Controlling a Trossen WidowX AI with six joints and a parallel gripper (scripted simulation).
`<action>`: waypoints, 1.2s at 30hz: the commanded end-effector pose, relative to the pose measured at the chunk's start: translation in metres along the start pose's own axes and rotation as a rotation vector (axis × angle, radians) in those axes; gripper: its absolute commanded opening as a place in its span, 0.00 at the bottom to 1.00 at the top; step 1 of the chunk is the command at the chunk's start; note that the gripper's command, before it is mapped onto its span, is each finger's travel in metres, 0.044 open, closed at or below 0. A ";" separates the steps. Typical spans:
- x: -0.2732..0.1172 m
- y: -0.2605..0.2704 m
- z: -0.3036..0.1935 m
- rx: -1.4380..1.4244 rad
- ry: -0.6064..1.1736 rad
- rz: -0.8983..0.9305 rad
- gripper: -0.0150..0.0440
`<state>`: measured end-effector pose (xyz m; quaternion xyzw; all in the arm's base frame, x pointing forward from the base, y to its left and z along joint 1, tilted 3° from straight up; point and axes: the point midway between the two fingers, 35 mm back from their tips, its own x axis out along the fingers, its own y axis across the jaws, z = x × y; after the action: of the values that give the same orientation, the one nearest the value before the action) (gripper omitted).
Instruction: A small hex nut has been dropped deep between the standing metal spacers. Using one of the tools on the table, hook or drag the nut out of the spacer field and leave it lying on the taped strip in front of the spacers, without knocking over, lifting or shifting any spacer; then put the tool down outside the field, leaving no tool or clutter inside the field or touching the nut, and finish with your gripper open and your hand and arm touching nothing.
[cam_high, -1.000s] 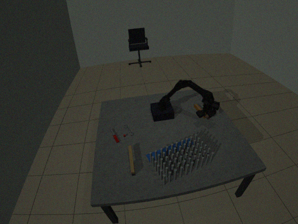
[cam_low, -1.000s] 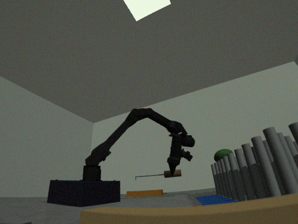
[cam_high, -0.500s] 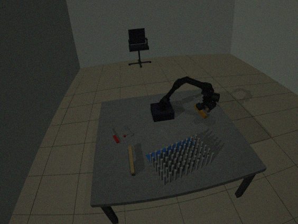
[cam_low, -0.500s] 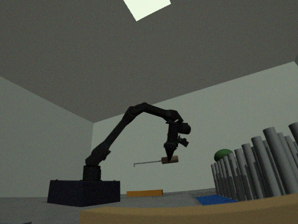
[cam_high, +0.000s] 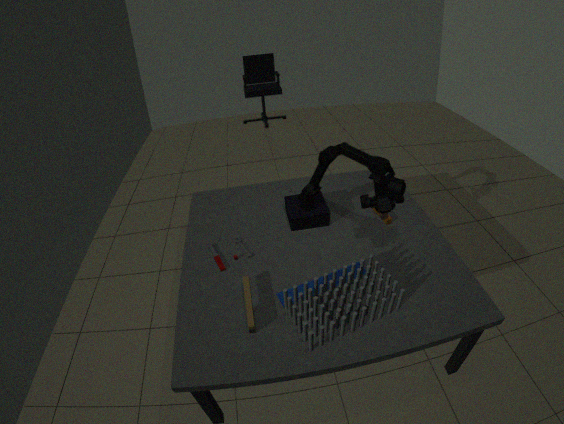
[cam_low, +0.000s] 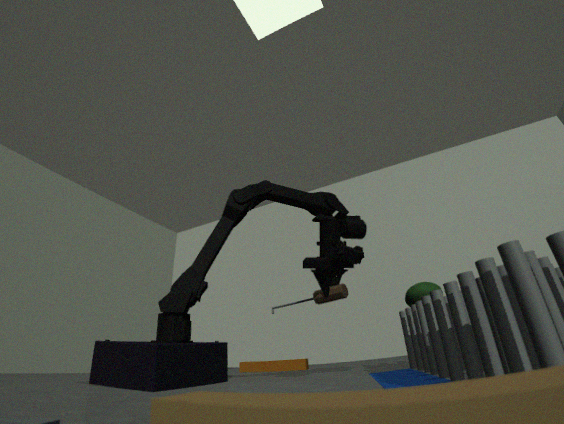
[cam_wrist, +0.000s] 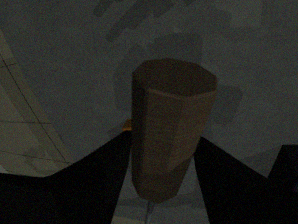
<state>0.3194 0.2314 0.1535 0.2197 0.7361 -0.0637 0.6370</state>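
My gripper (cam_high: 384, 209) (cam_low: 327, 293) (cam_wrist: 162, 140) is shut on the brown handle of a hook tool (cam_low: 338, 292) (cam_wrist: 175, 107). The tool hangs above the table, clear of it. In the exterior view its thin shaft points toward the arm's base, tilts slightly down and ends in a short downward bend. The grey metal spacers (cam_high: 401, 298) (cam_low: 472, 325) stand upright in rows, apart from the gripper and tool. The blue taped strip (cam_high: 281, 298) (cam_low: 407, 378) lies along their side toward the base. The hex nut cannot be made out in any view.
An orange bar (cam_high: 387, 219) (cam_low: 274, 366) lies on the table below the hand. A long tan bar (cam_high: 249, 305) (cam_low: 350, 407) lies beside the spacers. A red-handled tool (cam_high: 220, 263) and a small red item (cam_high: 236, 257) lie farther left. A green rounded object (cam_low: 422, 292) shows behind the spacers.
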 end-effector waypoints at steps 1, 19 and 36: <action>-0.011 -0.013 0.011 0.119 -0.039 0.018 0.25; -0.045 -0.088 0.055 0.696 -0.197 0.099 0.25; -0.068 -0.166 0.076 1.245 -0.336 0.217 0.25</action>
<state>0.3306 0.0509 0.1713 0.5809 0.4592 -0.4296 0.5168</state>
